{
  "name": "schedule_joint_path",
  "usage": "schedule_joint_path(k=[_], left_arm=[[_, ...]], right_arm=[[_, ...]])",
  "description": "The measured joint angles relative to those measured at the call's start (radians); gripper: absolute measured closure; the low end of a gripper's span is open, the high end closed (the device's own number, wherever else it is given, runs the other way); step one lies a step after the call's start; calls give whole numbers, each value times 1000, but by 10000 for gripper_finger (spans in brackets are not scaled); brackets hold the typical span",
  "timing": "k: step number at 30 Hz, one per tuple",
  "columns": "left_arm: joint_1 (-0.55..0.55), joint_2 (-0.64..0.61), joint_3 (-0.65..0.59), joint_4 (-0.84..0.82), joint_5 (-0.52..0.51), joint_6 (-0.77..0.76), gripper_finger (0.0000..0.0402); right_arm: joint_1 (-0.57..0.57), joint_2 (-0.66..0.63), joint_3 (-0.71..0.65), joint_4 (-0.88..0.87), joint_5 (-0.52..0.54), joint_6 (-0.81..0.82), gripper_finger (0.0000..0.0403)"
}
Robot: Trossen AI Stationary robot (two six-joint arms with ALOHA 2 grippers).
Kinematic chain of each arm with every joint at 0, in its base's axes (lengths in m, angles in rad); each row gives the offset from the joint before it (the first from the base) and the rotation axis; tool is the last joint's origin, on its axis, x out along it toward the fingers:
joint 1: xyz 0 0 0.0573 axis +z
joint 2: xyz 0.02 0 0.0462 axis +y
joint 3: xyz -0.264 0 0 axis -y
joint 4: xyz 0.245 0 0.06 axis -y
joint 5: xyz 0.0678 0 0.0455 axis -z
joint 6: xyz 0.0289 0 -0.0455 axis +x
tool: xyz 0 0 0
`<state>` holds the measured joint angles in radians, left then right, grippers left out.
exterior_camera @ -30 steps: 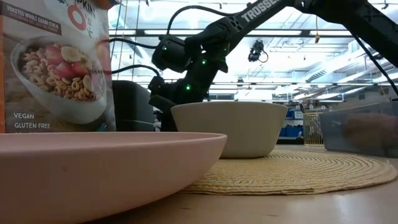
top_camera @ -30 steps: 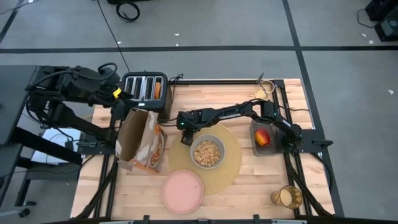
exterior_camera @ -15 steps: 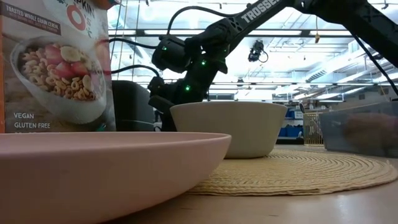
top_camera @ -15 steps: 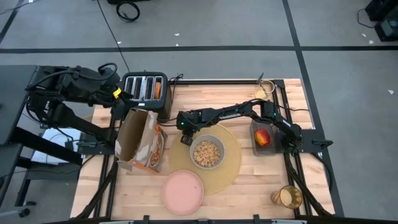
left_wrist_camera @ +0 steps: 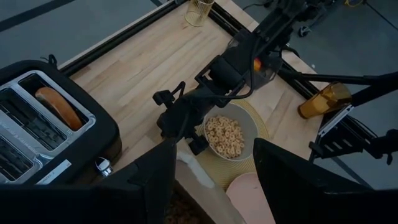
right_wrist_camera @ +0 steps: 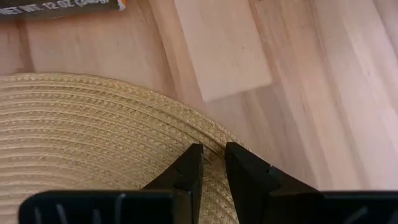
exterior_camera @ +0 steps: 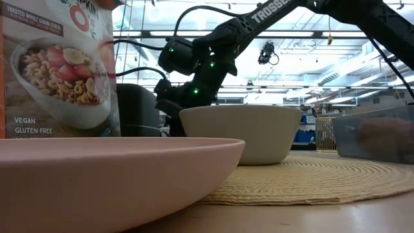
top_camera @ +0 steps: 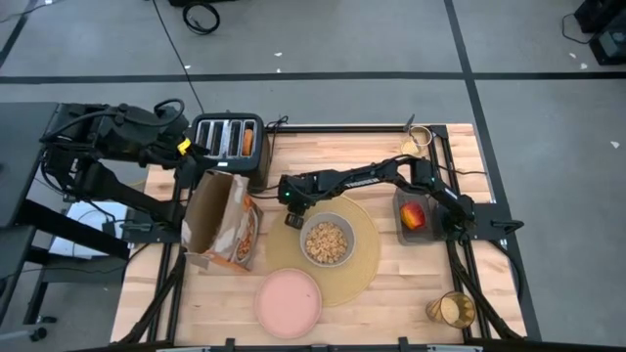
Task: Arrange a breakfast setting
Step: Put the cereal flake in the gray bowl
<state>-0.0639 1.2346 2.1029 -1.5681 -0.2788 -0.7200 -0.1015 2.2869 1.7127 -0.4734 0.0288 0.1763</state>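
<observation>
The round tan placemat (top_camera: 364, 266) lies flat on the table. The grey-green bowl (top_camera: 328, 242) of cereal rings stands on it. My right gripper (top_camera: 292, 219) is at the mat's far-left rim, shut on it. The pink plate (top_camera: 287, 300) sits at the mat's near-left edge. The amber tumbler (top_camera: 450, 309) stands at the near right corner. The red apple (top_camera: 413, 214) lies in a clear tub. The toast round (top_camera: 248, 142) stands in the toaster. My left gripper (left_wrist_camera: 214, 199) is open and empty, high over the far left. My right gripper pinches the placemat's far-left rim (right_wrist_camera: 214, 142) in the narrow gap between its two fingers (right_wrist_camera: 189, 168). The fingers come from above, pointing down. The mat lies flat on the table and the bowl stands on it.
The black toaster (top_camera: 220, 139) stands at the far left, with an open cereal bag (top_camera: 223, 220) in front of it. A small glass (top_camera: 419, 140) with a thin handle in it stands at the far right corner. Bare wood shows between toaster and glass.
My right gripper has just shut on the mat's rim. In the low view the bowl has shifted a little sideways and the pink plate's rim reaches a little further across. The placemat with the bowl has crept slightly toward the table's near edge.
</observation>
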Motion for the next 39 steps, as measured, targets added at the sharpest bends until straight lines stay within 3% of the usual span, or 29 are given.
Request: schedule_joint_path(k=[8,17,22,28,34,39], left_arm=[[0,0,0,0,-9,0,182],[0,12,0,54,-106,1,182],[33,54,-1,103,-101,8,182],[125,76,-1,150,-99,38,182],[191,72,0,387,-64,240,182],[223,192,2,437,-48,333,182]], right_arm=[[-94,-154,0,6,-24,-2,311],[-324,-258,1,-38,-29,23,251],[-430,-254,1,-94,-177,1,240],[-480,-273,-2,-87,-275,-75,242],[-469,-453,0,-82,-289,-174,242],[-467,-630,0,-82,-295,-196,242]])
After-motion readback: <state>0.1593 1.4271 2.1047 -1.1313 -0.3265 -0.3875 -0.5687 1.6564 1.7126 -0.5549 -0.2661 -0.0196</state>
